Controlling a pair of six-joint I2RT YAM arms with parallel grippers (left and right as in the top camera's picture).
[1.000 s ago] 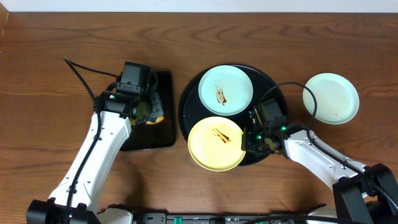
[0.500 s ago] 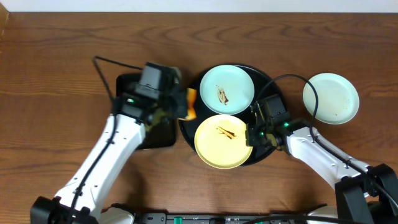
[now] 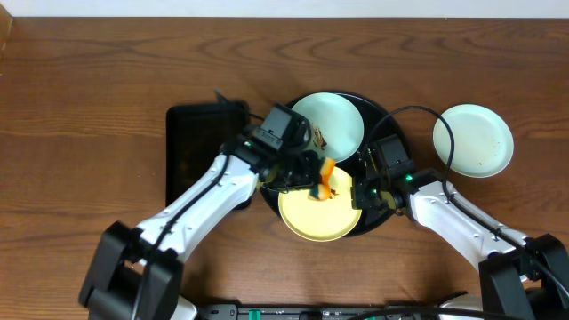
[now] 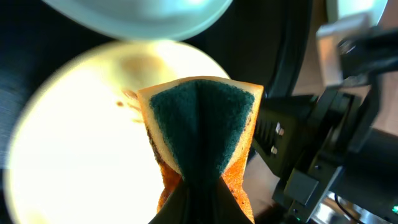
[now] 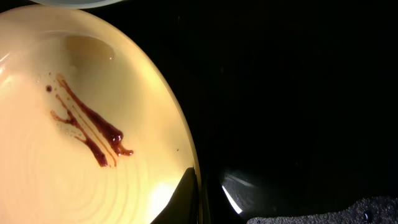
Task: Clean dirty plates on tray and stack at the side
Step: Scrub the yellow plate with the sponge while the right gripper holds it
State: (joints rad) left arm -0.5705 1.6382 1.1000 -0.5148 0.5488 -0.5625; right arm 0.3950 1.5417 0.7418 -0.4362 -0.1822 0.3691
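yellow plate [image 3: 311,218] lies in the lower middle of the tray [image 3: 373,107], its smear [image 5: 87,130] just under the left claw [image 3: 317,180], which pinches a sponge [image 3: 325,176]. right claw [image 3: 360,197] is clamped on the plate's right rim.

Setting: robot manipulation lab bench, staged as a dish-cleaning station. Evidence: dark wood-grain table [image 3: 89,71] set against a plain white wall [image 3: 267,7]; two white-and-black robot arms, left arm [image 3: 204,200] and right arm [image 3: 453,218], based at the near edge; loose black cable [image 3: 418,108]; round black tray [image 3: 375,114]; pale yellow plate [image 3: 311,220] with brown smears; two pale blue-green plates [image 3: 342,123] [image 3: 473,140]; rectangular black tray [image 3: 191,156]; orange-and-green sponge [image 3: 325,180].
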